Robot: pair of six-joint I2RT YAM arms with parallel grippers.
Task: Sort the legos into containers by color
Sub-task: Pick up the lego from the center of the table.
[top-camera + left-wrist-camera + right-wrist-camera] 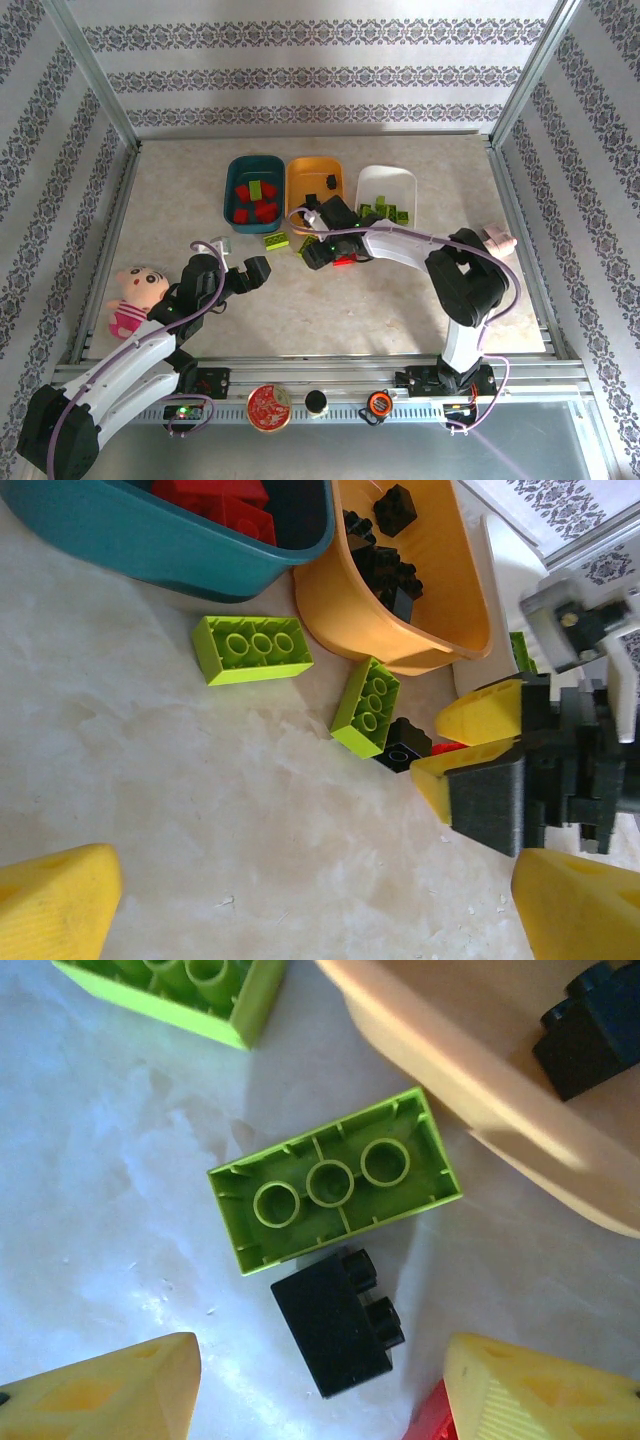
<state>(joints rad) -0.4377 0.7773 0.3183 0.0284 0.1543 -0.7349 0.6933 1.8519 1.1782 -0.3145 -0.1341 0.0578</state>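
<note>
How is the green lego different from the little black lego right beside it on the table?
The green lego is lime, the black lego black. The green lego is longer and bigger than the black lego. The green lego lies upside down, its hollow underside with three rings showing; the black lego lies on its side, studs pointing sideways. Both sit loose on the table by the orange tray.

A pale, marble-patterned tabletop [300, 300] sits inside three walls [300, 75] papered in white with grey floral stripes. Silver metal posts [93, 75] rise at the back corners. The light is bright and even.
</note>
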